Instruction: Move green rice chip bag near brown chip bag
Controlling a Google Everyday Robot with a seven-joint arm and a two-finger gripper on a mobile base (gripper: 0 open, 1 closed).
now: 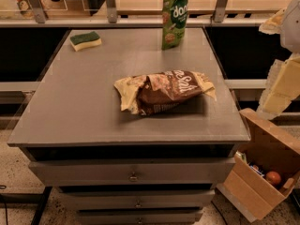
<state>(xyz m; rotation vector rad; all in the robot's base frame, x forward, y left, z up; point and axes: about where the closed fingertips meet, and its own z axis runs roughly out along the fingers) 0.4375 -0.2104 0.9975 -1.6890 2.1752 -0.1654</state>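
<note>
The green rice chip bag [174, 15] stands upright at the far edge of the grey tabletop [70, 111], right of centre. The brown chip bag [164, 92] lies crumpled on its side nearer the front, well apart from it. A green-and-yellow sponge [86, 41] sits at the far left corner. The hand [280, 86] hangs beyond the tabletop's right edge, holding nothing that shows — whether it is apart or together I cannot tell.
</note>
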